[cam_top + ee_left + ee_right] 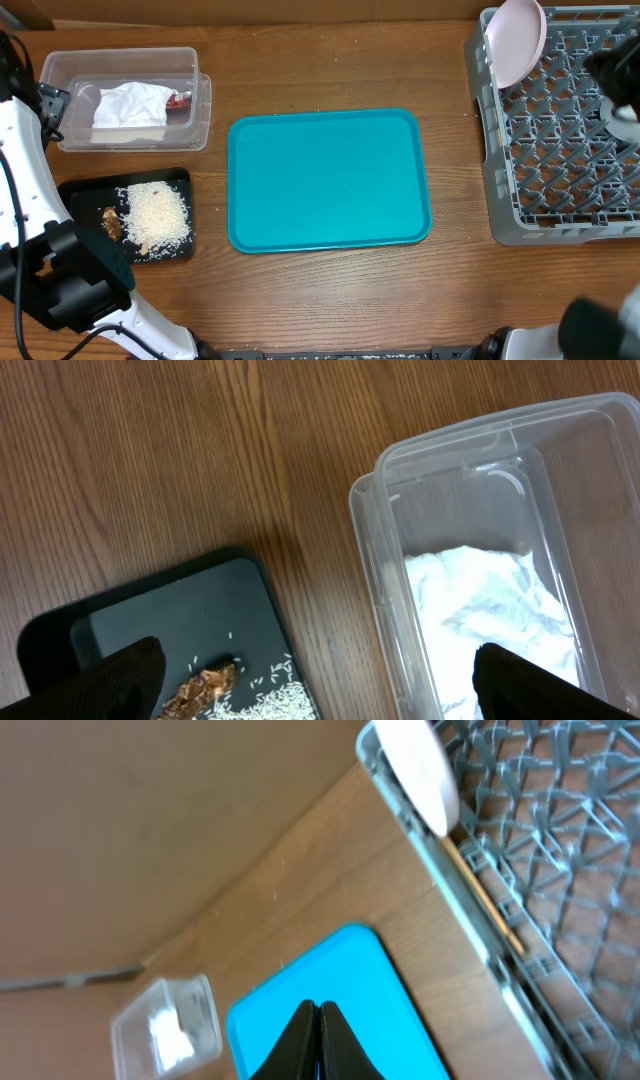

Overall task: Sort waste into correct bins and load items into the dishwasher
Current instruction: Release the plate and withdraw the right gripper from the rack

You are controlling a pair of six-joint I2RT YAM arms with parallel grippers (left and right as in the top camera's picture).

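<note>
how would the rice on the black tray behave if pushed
The rice is a loose heap of grains, so it would likely scatter, not slide as one. The black tray looks shallow, so grains might spill over its rim.

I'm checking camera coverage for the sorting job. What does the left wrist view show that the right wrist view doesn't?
Only the left wrist view shows the black tray with the brown lump and rice grains on it. Only the right wrist view shows the teal tray, the grey rack and a pale pink plate standing at its corner. Both show the clear tub holding the crumpled napkin, and the wooden table.
</note>
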